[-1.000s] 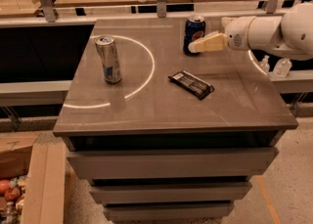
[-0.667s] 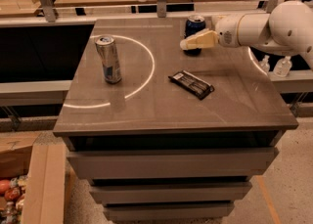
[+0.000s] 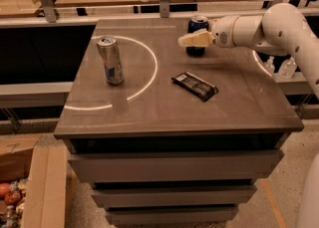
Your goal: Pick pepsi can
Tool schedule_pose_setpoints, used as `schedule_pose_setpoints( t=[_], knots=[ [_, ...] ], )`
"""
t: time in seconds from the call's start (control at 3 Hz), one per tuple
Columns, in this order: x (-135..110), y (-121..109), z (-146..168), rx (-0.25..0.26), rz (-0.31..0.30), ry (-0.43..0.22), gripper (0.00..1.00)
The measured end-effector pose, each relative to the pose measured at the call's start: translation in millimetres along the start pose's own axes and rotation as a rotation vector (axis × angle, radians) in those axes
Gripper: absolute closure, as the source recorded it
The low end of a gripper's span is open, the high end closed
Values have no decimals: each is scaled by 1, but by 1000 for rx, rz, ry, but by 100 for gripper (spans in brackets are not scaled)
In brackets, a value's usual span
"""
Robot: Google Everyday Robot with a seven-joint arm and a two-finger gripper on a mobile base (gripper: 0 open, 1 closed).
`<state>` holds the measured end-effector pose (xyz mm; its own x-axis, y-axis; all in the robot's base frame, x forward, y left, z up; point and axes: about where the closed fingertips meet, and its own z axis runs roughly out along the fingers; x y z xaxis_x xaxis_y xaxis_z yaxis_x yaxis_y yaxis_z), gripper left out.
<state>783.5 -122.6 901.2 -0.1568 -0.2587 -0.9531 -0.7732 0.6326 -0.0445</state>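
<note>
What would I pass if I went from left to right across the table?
Silver can → pepsi can → small bottles. The gripper is right at the pepsi can and the black packet lies in front of it, so they share its spot.

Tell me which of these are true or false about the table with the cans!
1. The pepsi can stands upright near the back of the table. True.
2. The silver can lies on its side. False: it stands upright.
3. The gripper hangs over the silver can. False: it is right at the pepsi can, well away from the silver can.
4. A black packet lies flat on the table, nearer the front than the pepsi can. True.
</note>
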Motion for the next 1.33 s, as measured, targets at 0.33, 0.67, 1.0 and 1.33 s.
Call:
schedule_pose_setpoints(
  t=[0.33, 0.67, 1.0, 1.33],
  knots=[
    [5, -2, 7, -22, 0, -3, 47],
    [-5, -6, 1, -39, -19, -73, 71],
    [-40, -4, -15, -70, -91, -132, 95],
    [-65, 5, -30, -111, -133, -117, 100]
  ],
)
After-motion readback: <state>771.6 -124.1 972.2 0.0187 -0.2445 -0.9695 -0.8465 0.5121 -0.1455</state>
